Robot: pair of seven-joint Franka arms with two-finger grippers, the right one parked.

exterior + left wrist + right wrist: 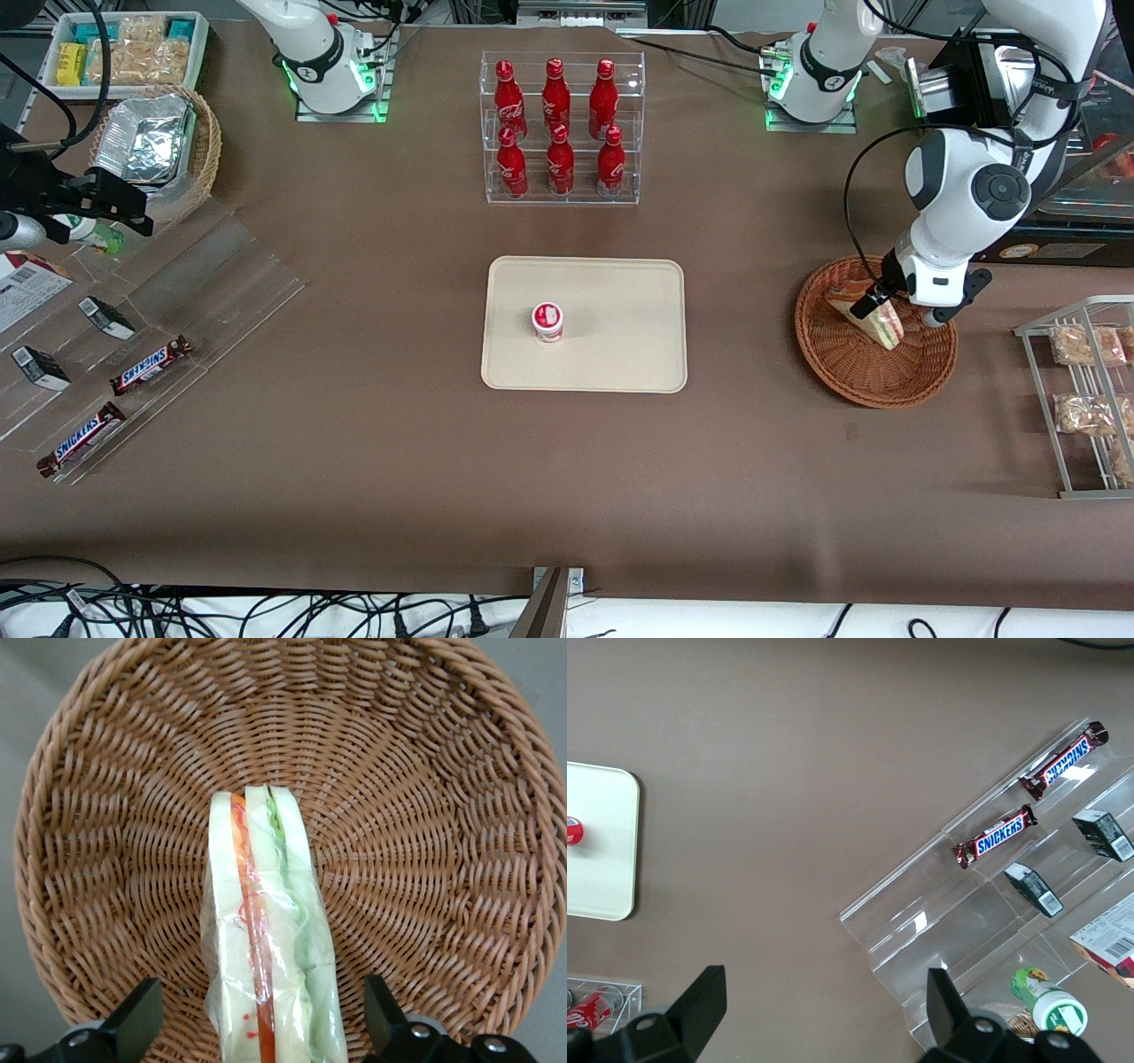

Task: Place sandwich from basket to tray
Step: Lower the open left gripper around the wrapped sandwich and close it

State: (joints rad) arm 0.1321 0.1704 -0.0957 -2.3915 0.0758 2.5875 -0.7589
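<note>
**Wrist view: grasp not yet made, slip risk**

Basket, working arm's end of the tabletop. Tray, tabletop centre, carries a small cup. Sandwich on edge in the basket. My gripper straddles it, spread wide, holding nothing. Judgement: slick wrap could slip or topple when I close.

Six red bottles in a clear rack; two Snickers bars.
</note>
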